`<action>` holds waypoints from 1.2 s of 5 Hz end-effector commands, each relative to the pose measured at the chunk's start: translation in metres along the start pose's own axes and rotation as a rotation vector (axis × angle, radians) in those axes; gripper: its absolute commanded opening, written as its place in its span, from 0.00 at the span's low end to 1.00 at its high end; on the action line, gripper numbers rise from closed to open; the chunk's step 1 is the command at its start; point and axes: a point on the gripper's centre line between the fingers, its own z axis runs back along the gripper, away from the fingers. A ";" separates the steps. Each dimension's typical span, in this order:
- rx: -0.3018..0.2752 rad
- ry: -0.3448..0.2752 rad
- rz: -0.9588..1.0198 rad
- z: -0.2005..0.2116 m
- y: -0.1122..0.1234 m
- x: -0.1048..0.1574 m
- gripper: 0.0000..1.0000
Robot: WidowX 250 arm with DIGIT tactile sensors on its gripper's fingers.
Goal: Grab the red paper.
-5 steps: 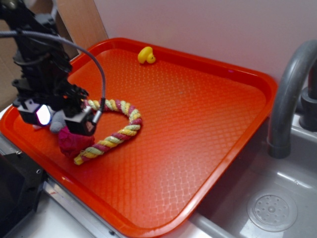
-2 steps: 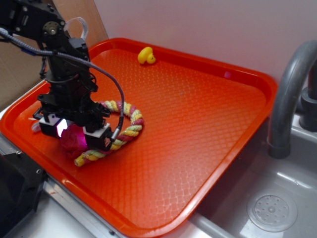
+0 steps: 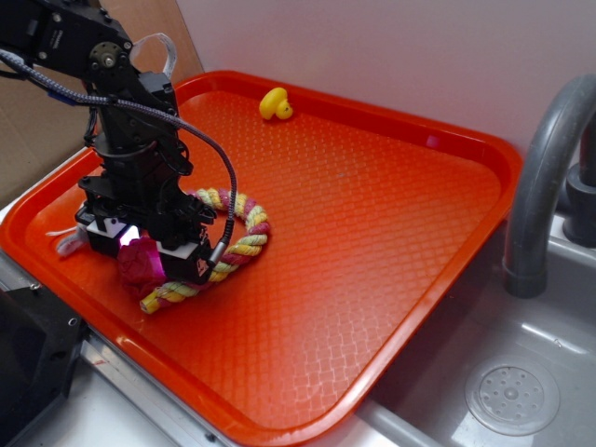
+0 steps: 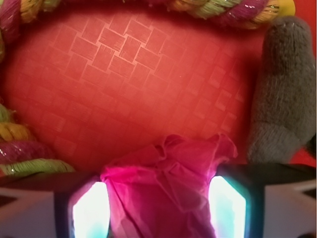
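Orange-red plastic makes up the tray (image 3: 391, 242), the largest thing in view, and the arm reaches down over its 9 o'clock side, where a braided rope ring (image 3: 237, 233) and a grey plush mouse (image 4: 282, 104) lie. The end effector (image 3: 142, 263) straddles the red paper (image 4: 163, 193), one lit finger on either side and close against it at 6 o'clock in the wrist view. The fingers already pinch it; the approach looks done, while the lift remains.

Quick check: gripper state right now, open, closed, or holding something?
Gripper: fingers on either side of the red paper, apparently closed on it; paper not lifted off the tray.
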 end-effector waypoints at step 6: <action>-0.204 -0.142 -0.414 0.216 0.024 0.025 0.00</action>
